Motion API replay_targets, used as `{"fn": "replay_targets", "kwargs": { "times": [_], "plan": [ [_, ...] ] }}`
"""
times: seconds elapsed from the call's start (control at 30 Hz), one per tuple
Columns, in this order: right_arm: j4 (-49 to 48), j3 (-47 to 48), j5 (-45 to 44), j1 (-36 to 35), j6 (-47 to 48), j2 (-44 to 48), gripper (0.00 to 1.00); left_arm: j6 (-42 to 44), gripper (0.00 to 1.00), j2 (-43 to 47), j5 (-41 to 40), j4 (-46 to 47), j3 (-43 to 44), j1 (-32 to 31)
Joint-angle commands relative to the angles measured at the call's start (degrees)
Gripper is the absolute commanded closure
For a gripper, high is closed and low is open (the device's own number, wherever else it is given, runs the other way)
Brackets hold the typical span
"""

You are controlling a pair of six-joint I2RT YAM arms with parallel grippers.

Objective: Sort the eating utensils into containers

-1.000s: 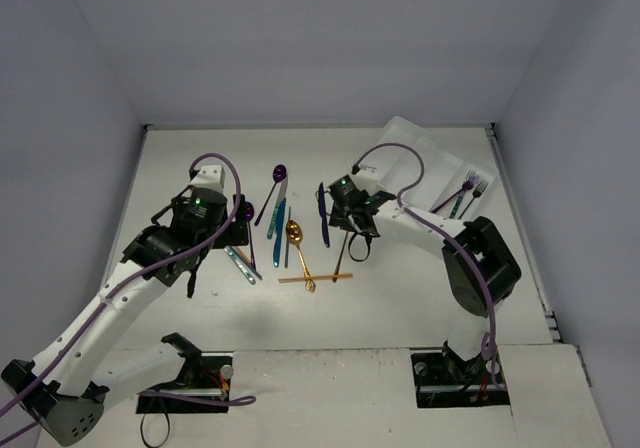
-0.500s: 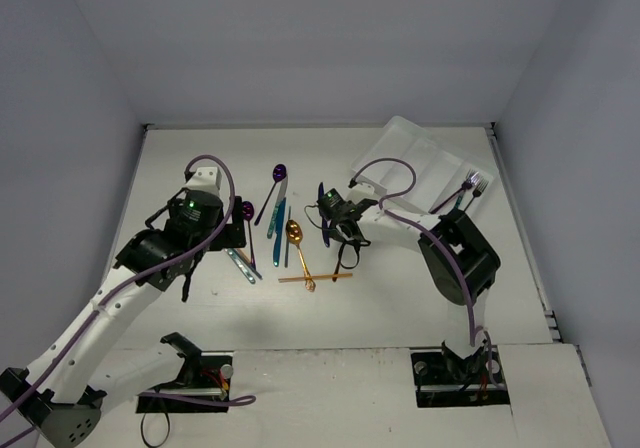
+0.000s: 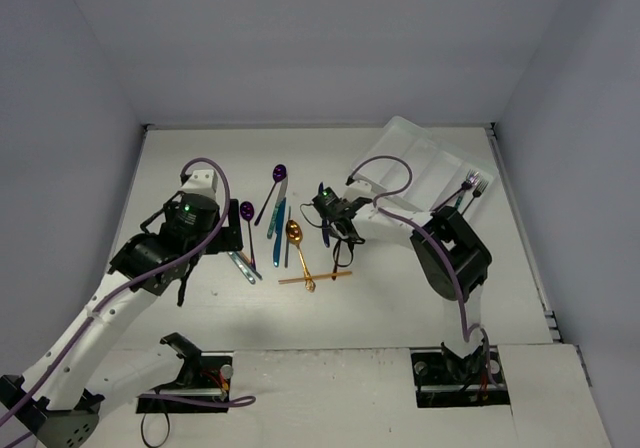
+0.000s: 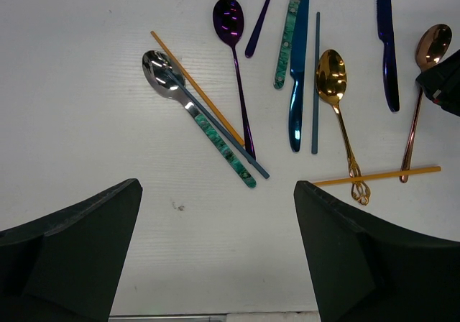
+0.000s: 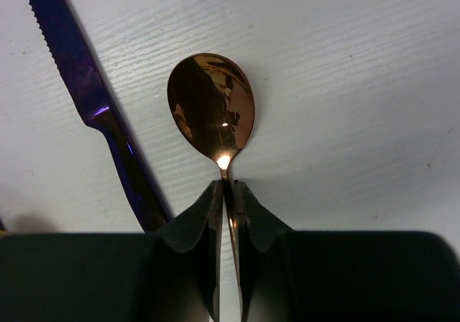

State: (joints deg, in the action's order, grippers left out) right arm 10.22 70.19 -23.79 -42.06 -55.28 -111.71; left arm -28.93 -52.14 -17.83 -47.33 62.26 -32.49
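left pincer [image 4: 215, 192] is held spread wide over the white worktop [image 4: 86, 135], nothing between its fingers. ahead of it a silver spoon with teal handle [image 4: 223, 149] is laid alongside an orange chopstick [image 4: 195, 86]; a purple spoon [image 4: 237, 70] and a gold spoon [image 4: 338, 103] are noted further right. right pincer [image 5: 228, 192] is pressed together on the neck of a copper-coloured spoon [image 5: 212, 106], beside a dark blue serrated knife [image 5: 86, 85]. white plastic cutlery tray [image 3: 410, 148] is seen far right, two forks [image 3: 470, 184] in it.
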Motion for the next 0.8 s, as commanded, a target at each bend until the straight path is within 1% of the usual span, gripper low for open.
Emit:
{"fn": "replay_targets", "kwargs": {
  "times": [0.0, 0.2, 0.37, 0.53, 0.77],
  "plan": [
    [2.3, 2.6, -1.6, 1.1, 1.6, -1.9, 0.99, 0.0, 0.15, 0.7, -1.0, 0.8, 1.5, 0.3],
    [2.2, 9.9, -5.0, 3.6, 8.8, 1.8, 1.0, -0.1, 0.15, 0.6, -1.4, 0.7, 1.9, 0.4],
    [2.0, 15.6, -9.3, 4.0, 15.7, 6.0, 1.0, -0.3, 0.15, 0.6, -1.8, 0.7, 2.0, 0.4],
    [1.7, 18.9, -12.2, 4.5, 20.0, 8.6, 1.0, -0.5, 0.15, 0.3, -1.7, 0.8, 2.0, 0.5],
    [0.5, 24.6, -9.5, 12.2, 22.9, 6.6, 1.0, -0.7, 0.15, 0.2, -1.5, 0.8, 1.9, 0.5]
  ]
}}
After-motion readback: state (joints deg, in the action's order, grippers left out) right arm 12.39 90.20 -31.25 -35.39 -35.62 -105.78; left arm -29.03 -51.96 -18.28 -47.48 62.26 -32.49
